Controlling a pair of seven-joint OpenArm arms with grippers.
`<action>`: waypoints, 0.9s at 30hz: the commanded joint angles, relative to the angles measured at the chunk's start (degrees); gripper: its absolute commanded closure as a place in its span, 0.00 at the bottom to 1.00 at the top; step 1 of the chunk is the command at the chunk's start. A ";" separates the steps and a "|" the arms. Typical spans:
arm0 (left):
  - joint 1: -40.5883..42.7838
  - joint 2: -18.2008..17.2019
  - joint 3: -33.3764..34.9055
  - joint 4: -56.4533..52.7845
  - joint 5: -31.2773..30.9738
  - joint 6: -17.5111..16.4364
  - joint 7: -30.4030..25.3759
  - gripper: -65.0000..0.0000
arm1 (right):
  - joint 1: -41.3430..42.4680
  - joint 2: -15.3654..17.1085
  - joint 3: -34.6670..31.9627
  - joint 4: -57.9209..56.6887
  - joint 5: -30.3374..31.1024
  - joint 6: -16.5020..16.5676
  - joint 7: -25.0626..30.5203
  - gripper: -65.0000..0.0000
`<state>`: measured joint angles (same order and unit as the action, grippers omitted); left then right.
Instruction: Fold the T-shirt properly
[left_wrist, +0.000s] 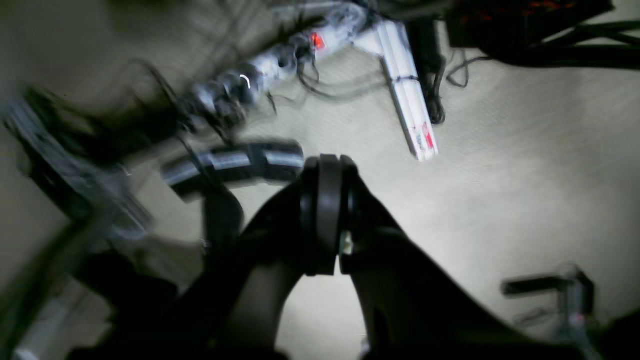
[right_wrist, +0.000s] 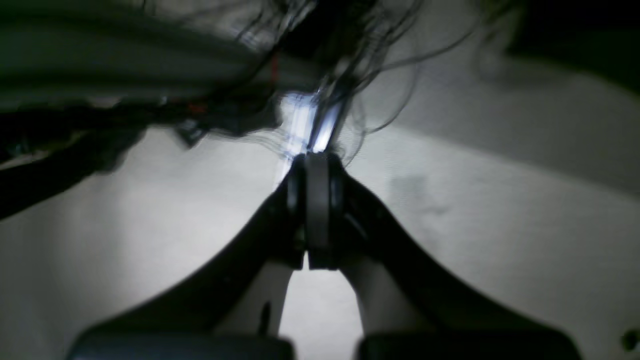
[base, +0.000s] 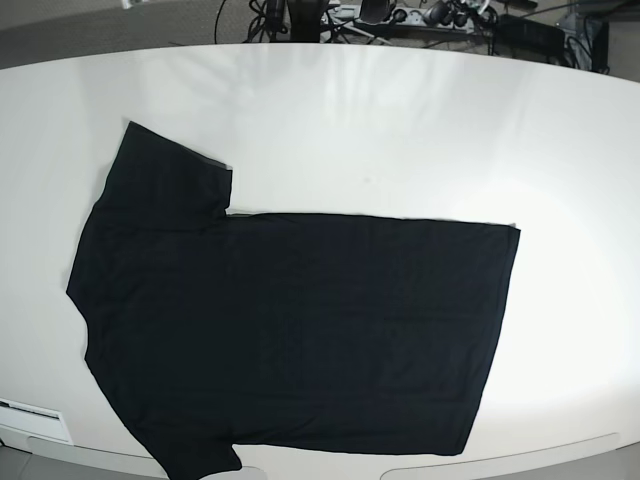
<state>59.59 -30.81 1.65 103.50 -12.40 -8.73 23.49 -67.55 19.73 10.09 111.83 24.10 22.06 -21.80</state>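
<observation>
The T-shirt (base: 290, 330) lies flat on the white table (base: 400, 130) in the base view, plain black side up, collar end to the left, hem to the right, one sleeve pointing up at the left. No arm shows in that view. In the left wrist view my left gripper (left_wrist: 327, 165) is shut with nothing between its fingers, out over a pale floor. My right gripper (right_wrist: 316, 160) in the right wrist view is likewise shut and empty, pointing at blurred cables. The T-shirt is out of both wrist views.
A power strip (left_wrist: 280, 65), a white bar (left_wrist: 410, 100) and black cables (left_wrist: 440, 90) lie on the floor in the left wrist view. Cables and a power strip (base: 420, 15) sit behind the table's far edge. The shirt's lower sleeve (base: 195, 455) reaches the table's front edge.
</observation>
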 joint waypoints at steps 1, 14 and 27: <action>3.17 -0.50 -2.16 4.15 -0.44 -0.85 -0.48 1.00 | -2.75 0.26 2.03 3.87 0.61 0.48 0.57 1.00; 11.85 -1.95 -30.08 31.50 -6.58 -7.69 2.05 1.00 | -7.45 0.31 25.51 23.17 10.49 8.72 0.07 1.00; -12.46 -21.14 -18.10 19.41 12.39 -13.64 -9.18 1.00 | 13.75 12.87 10.01 23.17 -3.91 6.01 -4.83 1.00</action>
<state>47.22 -51.03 -15.57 121.67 0.73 -23.29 15.92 -53.30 32.10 19.40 134.23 19.66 28.58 -27.90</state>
